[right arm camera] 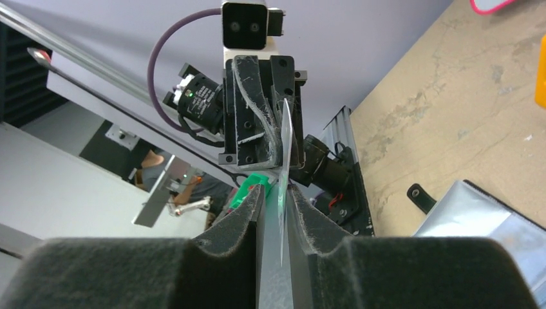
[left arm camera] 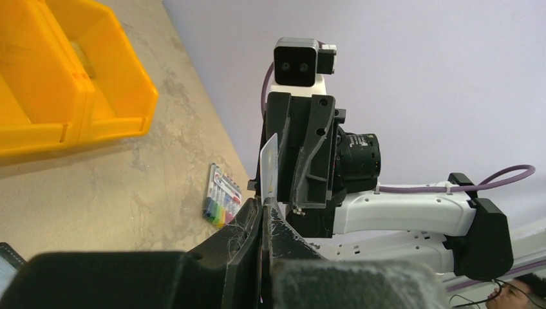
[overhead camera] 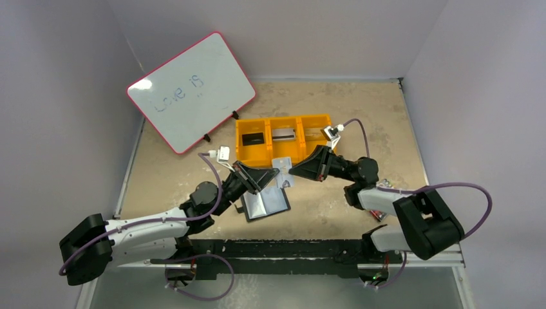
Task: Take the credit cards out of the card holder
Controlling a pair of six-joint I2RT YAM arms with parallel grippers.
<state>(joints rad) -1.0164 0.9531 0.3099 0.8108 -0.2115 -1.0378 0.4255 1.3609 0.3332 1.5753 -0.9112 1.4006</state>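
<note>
Left pincer (left arm camera: 263, 215) is clamped on a thin pale plastic credit card (left arm camera: 268, 164), held edge-up above the worktop's middle. Right pincer (right arm camera: 273, 206) narrowly brackets its other end, contact unclear. Black book-fold card holder (overhead camera: 264, 205) lies open near the front edge.

Surface notes. Right hand (right arm camera: 273, 196) pads (right arm camera: 193, 270): dark grey, matt, foam-like, fuzzy grain. Left hand (left arm camera: 264, 215): pad edges frayed w/ loose fibres; shell black matt plastic, ridged. Credit card (right arm camera: 287, 132) betw. the hands: thin pale plastic, smooth, slight sheen. Card holder (right arm camera: 480, 212) lying by the left hand: sleeves grey-clear plastic, v. glossy; snap tab (right arm camera: 422, 196) black, matt. Table (overhead camera: 360, 103): beige, mottled, rough-looking, matt. Tray (overhead camera: 239, 138) beyond the hands: orange plastic, smooth, semi-gloss. Whiteboard (overhead camera: 190, 90) farther off: glossy white.
</note>
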